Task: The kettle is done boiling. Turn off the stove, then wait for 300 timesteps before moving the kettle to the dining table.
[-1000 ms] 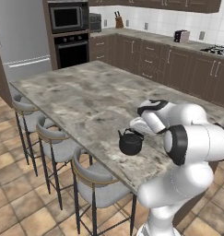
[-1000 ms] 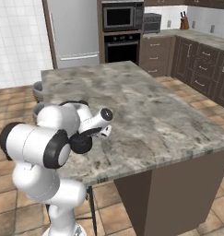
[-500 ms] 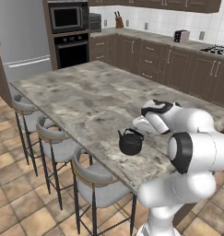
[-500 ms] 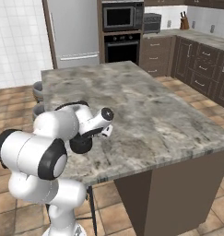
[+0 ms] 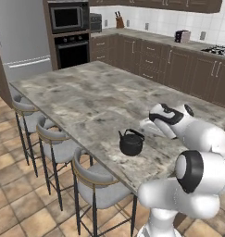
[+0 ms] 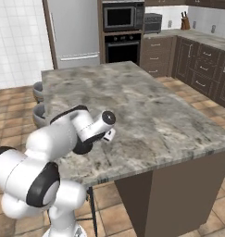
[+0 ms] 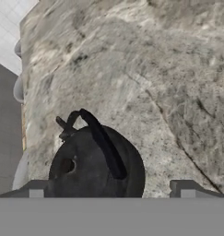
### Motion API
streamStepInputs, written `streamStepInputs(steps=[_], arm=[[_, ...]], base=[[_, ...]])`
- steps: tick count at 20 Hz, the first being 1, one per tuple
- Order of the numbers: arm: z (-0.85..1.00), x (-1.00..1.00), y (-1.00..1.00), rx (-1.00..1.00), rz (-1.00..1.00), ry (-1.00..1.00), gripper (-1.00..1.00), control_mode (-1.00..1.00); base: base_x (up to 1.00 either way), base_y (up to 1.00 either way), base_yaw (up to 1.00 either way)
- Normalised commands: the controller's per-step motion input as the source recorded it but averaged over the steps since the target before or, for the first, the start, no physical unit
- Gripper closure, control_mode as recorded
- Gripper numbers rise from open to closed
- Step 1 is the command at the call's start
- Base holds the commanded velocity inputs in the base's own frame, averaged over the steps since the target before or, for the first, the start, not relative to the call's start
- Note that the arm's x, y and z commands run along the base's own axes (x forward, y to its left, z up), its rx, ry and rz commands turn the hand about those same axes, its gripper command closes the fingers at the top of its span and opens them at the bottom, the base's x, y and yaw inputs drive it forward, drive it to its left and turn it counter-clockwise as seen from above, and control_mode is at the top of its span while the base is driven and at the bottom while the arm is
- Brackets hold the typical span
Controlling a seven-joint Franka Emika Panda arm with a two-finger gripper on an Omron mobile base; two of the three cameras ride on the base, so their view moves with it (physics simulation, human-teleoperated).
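You have one black kettle [image 5: 131,142] sitting on the dining table [image 5: 81,95], near the edge by three stools [image 5: 97,184]. Your gripper [image 7: 111,188] hangs just above the kettle with its jaws spread wide, holding nothing.

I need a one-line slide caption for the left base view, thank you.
Black kettle standing upright on the marble dining table, with the open gripper beside it.

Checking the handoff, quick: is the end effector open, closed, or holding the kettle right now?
End effector: open, holding nothing; the kettle stands free on the dining table.
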Motion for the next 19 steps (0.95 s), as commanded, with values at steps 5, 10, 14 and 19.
streamStepInputs(steps=[5, 10, 14, 19], arm=[[0.16, -0.39, -0.18, 0.0, -0.06, 0.0, -1.0, -1.0], [0.15, -0.41, -0.17, 0.0, -0.06, 0.0, -1.0, -1.0], [0.12, -0.44, -0.13, 0.0, -0.06, 0.0, -1.0, -1.0], [0.07, -0.46, -0.11, 0.0, -0.06, 0.0, -1.0, -1.0]], base=[[0.0, 0.0, 0.0], [0.0, 0.0, 0.0], [0.0, 0.0, 0.0], [0.0, 0.0, 0.0]])
